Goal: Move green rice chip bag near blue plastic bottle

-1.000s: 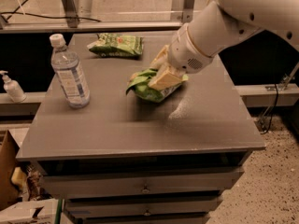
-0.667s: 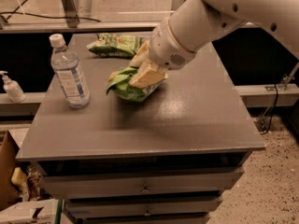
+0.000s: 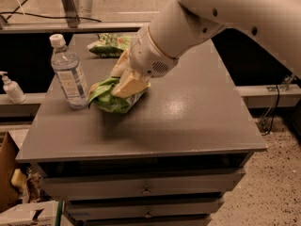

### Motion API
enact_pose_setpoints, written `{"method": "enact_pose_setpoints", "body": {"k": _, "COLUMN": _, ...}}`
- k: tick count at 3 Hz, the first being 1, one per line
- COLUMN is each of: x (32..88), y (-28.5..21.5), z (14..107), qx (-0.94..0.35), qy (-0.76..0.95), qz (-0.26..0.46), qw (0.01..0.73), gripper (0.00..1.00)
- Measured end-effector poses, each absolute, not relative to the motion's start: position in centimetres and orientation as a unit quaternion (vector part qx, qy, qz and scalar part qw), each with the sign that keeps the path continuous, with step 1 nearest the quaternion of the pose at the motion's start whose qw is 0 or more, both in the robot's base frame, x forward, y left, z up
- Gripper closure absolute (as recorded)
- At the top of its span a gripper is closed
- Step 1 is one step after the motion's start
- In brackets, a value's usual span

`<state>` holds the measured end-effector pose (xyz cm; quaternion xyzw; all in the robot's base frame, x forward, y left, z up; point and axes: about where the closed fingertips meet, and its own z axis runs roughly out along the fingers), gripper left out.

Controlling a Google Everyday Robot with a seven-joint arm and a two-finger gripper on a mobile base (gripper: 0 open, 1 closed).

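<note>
The green rice chip bag (image 3: 109, 97) is bright green and crumpled, at the left middle of the grey table (image 3: 188, 121). My gripper (image 3: 126, 81) is shut on its top, with tan fingers (image 3: 129, 84) pressed into the bag. The bag's bottom is at or just above the tabletop. The blue plastic bottle (image 3: 69, 72), clear with a white cap, stands upright just left of the bag, a small gap between them. My white arm comes in from the upper right and hides part of the bag.
A flatter green bag (image 3: 109, 45) lies at the table's back edge, partly behind my arm. A small white pump bottle (image 3: 11, 87) stands on a ledge to the left. Drawers run below the table's front edge. A cardboard box (image 3: 9, 173) sits lower left.
My gripper has carried the green rice chip bag left across the table, from the middle to right beside the bottle. The bottle has not moved.
</note>
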<state>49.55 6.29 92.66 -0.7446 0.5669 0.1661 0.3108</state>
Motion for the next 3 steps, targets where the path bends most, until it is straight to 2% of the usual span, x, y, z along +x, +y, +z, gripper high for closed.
{"method": "enact_pose_setpoints", "body": {"k": 2, "x": 48.1, "y": 8.2, "z": 90.4, "qx": -0.759, "qy": 0.56, "qz": 0.163, "qw": 0.288, "gripper": 1.0}}
{"method": "enact_pose_setpoints", "body": {"k": 3, "x": 48.2, "y": 8.3, "z": 89.0, "qx": -0.761, "qy": 0.567, "qz": 0.156, "qw": 0.273, "gripper": 0.82}}
